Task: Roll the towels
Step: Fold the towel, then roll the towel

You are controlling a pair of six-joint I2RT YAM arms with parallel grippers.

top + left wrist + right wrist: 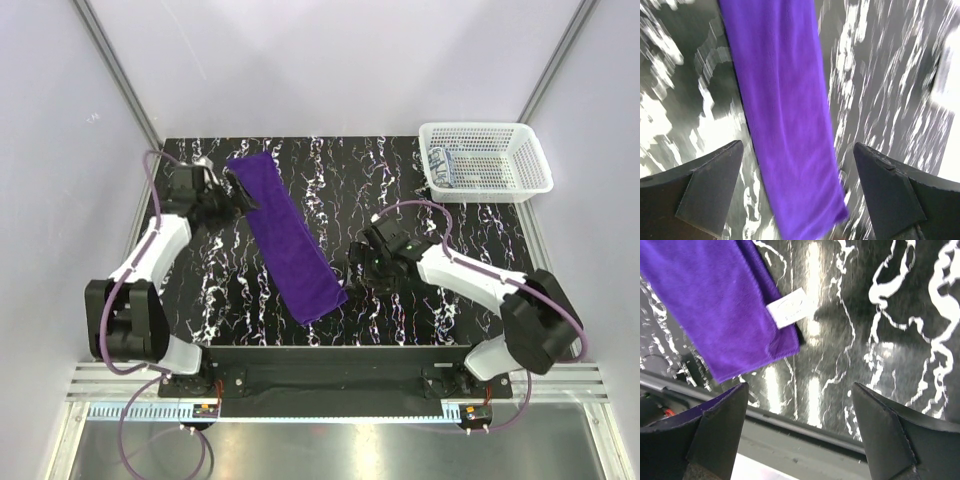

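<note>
The purple towel [290,240] is laid flat diagonally on the black, white-veined tabletop [420,205], the patterned towel [443,165] is seen in the far-right basket [532,152], and the left pincer [238,196] and right pincer [358,266] are held apart, empty, amid pale walls [330,60].

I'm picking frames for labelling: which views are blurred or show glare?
Top external: sharp, evenly lit, the purple towel crisp. Left wrist: motion blur smears the white veining of the table into streaks, though the towel's weave stays readable. Right wrist: mostly sharp, but bright glare bands lie on the glossy table, and the print on the towel's label is too soft to read.
</note>
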